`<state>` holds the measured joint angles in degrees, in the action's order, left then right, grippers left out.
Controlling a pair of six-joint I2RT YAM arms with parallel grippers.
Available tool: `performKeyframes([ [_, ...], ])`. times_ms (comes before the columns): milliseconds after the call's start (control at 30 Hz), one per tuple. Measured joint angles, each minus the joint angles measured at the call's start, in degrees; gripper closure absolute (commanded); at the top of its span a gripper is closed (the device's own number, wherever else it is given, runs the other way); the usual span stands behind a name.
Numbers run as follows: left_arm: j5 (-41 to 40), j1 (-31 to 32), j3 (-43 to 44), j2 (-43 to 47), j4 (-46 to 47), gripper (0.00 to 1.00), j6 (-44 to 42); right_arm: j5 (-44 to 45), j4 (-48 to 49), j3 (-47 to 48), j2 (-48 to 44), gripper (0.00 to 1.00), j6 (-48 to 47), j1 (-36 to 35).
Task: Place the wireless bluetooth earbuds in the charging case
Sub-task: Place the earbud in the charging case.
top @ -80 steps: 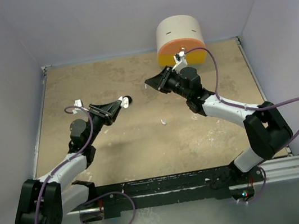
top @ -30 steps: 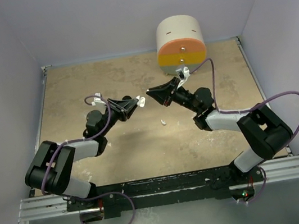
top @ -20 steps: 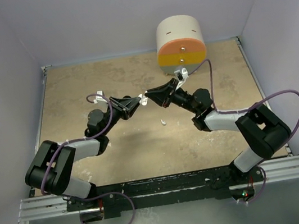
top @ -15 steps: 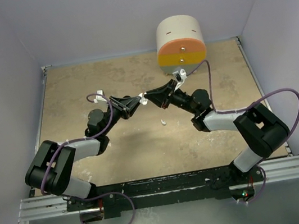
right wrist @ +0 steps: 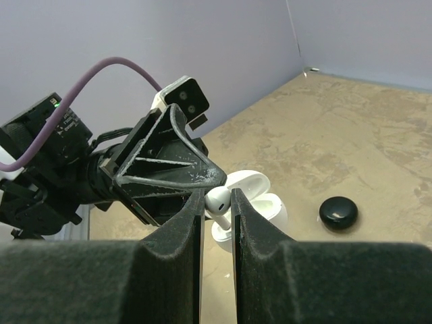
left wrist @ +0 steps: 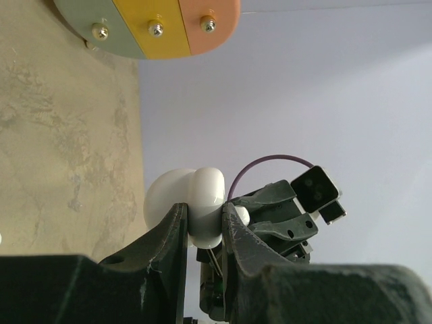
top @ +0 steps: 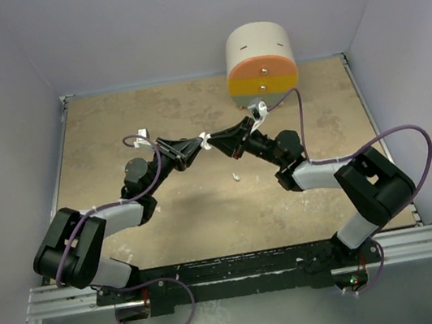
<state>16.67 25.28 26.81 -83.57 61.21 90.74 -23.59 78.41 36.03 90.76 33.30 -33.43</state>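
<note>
Desk [top: 152, 123] height is our first worry: both arms meet in mid-air at the centre of the top view, so anything we let slip falls to the sandy surface and may bounce away. Our left claw [left wrist: 204, 226] is clamped on the white charging case [left wrist: 201, 199], lid open, gripped by its rounded body. A sideways push could, we judge, twist it between the fingers or squeeze it out. Our right claw [right wrist: 217, 209] is pinched on a white earbud [right wrist: 218, 200], which sits just beside the case's open mouth. The hold on so small and smooth a thing looks thin. If its stem meets the rim rather than the socket, it may pivot or pop free. Another small white piece [top: 236, 178], likely an earbud, lies on the desk just below the claws in the top view; a dropped case could knock it away.
</note>
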Motion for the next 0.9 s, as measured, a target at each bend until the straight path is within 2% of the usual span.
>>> performKeyframes([
  [900, 0.04, 0.02, -0.07, 1.62, -0.04, 1.00, 0.81, 0.04, 0.28, -0.17, -0.04, 1.00, -0.52, -0.07],
])
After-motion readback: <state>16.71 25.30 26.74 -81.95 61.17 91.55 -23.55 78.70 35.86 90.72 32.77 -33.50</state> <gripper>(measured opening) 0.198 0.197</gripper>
